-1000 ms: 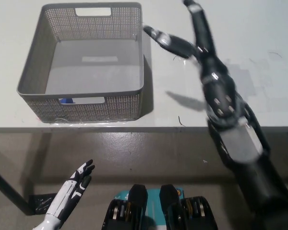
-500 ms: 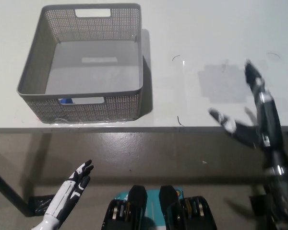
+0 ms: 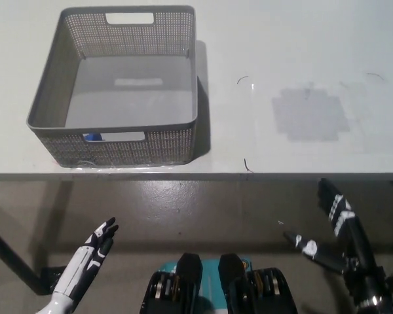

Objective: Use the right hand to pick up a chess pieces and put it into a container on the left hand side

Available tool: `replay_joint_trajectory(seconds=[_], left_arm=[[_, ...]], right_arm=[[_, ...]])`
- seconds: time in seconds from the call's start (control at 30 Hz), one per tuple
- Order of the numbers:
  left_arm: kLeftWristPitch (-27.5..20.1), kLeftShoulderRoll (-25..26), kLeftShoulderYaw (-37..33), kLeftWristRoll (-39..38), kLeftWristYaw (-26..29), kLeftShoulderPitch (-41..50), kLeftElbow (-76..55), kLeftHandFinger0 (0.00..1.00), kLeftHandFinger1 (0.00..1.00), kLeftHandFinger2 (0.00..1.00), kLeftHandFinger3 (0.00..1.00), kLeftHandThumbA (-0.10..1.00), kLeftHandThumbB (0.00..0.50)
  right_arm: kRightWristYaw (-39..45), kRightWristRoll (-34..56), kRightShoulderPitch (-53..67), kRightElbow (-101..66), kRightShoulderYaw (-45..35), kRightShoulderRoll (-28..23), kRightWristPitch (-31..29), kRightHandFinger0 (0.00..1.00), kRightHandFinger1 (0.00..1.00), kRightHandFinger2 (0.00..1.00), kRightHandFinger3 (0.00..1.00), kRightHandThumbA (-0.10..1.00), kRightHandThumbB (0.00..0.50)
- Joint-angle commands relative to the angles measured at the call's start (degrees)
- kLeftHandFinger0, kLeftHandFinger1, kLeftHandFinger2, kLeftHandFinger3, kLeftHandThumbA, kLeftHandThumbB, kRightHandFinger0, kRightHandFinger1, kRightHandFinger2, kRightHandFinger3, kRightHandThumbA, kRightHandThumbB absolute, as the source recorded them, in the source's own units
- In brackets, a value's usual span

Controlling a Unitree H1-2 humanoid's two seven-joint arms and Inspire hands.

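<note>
A grey mesh basket (image 3: 52, 134) stands on the left half of the white table (image 3: 301, 52). No chess piece shows on the table or in the basket. My black right hand (image 3: 337, 239) hangs below the table's front edge at the lower right, fingers spread and holding nothing. My white left hand (image 3: 85, 258) rests low at the lower left, below the table, fingers apart and holding nothing.
A small blue object (image 3: 92, 137) shows through the basket's front wall at its lower left. A darker grey patch (image 3: 309, 114) marks the table at the right. The table's front edge (image 3: 249, 175) runs across the middle of the picture, with floor below.
My right hand has drawn back from beside the basket's right rim, across the table and down below its front edge. The left hand has shifted slightly down and left.
</note>
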Motion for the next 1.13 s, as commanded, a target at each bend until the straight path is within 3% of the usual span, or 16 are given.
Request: replay_joint_trajectory(seconds=[0.0,0.27,0.37,0.8,1.1], left_arm=[[-2.19,0.31,0.76,-0.83,0.45,-0.73,-0.74,1.00,1.00,1.00,1.00,1.00,0.393],[-0.92,0.44,1.20,0.22,1.11,-0.90,-1.94,1.00,1.00,1.00,1.00,1.00,0.376],[-0.72,0.55,1.37,0.12,1.03,-1.21,-1.85,1.00,1.00,1.00,1.00,1.00,0.371],[-0.72,0.46,1.50,-0.39,0.60,-0.94,-2.00,1.00,1.00,1.00,1.00,1.00,0.364],[-0.55,0.42,1.46,0.09,0.86,-0.97,-1.89,1.00,1.00,1.00,1.00,1.00,0.360]], right_arm=[[2.51,2.02,-0.07,-0.64,-0.19,0.61,-1.84,1.00,1.00,1.00,1.00,1.00,0.274],[4.29,3.87,-2.23,3.16,-1.12,1.09,-1.80,1.00,1.00,1.00,1.00,1.00,0.327],[4.39,3.77,-2.53,3.28,-1.17,0.94,-1.32,1.00,1.00,1.00,1.00,1.00,0.306],[4.12,2.70,-2.83,3.33,-1.29,0.90,-0.78,1.00,1.00,1.00,1.00,1.00,0.334],[4.17,2.09,-3.00,3.30,-1.07,0.67,-0.73,1.00,1.00,1.00,1.00,1.00,0.319]])
